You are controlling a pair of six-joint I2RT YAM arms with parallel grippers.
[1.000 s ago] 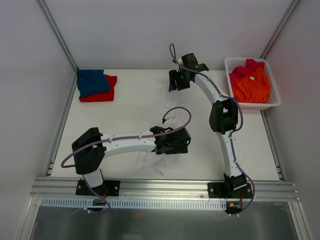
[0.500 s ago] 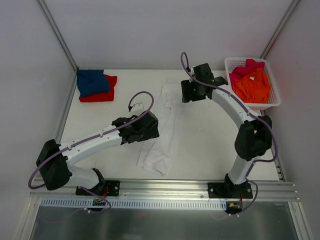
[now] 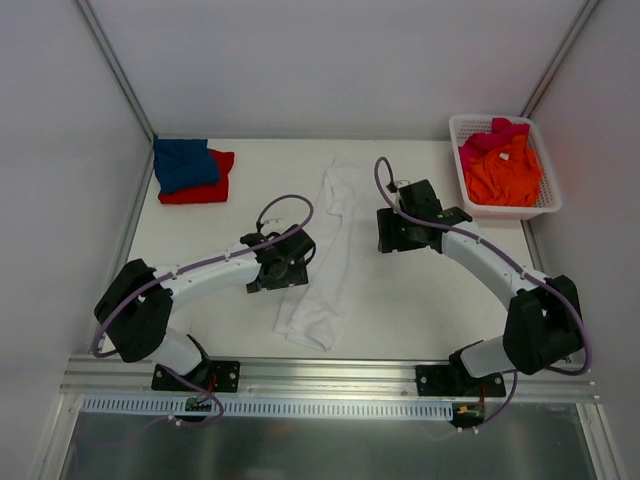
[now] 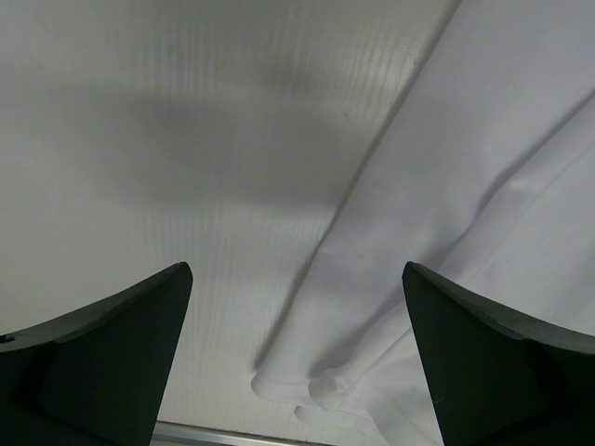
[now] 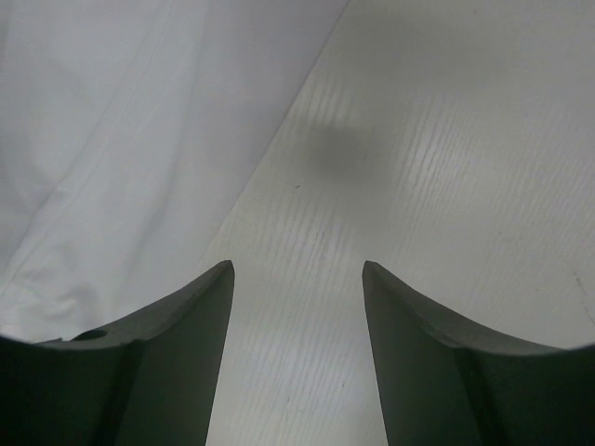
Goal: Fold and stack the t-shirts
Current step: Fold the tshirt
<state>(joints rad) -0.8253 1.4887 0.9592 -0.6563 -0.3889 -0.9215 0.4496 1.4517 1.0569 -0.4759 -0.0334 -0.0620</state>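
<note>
Top external view: the white t-shirt [image 3: 325, 255] lies folded into a long, narrow strip down the middle of the table [image 3: 430, 300] — its far end close to the back edge, its near end bunched just short of the front rail [image 3: 330, 375]. The left gripper [image 3: 300, 260] sits low at the strip's left edge with its jaws spread wide and nothing between them; the left wrist view shows the cloth's edge running diagonally between the left gripper's fingertips [image 4: 177, 279], bare table to one side. The right gripper [image 3: 385, 235] is just beside the strip's right edge, jaws parted and empty (its wrist camera shows bare table between the fingers, the cloth off to the left). Bare surface opens on both sides of the strip. In the far left corner the blue t-shirt [image 3: 183, 163] rests folded on the red t-shirt [image 3: 200, 194], well apart from the arms. In the far right corner a white basket [image 3: 545, 205] holds the orange t-shirt [image 3: 503, 172] and the pink t-shirt [image 3: 490, 135] — both crumpled.
</note>
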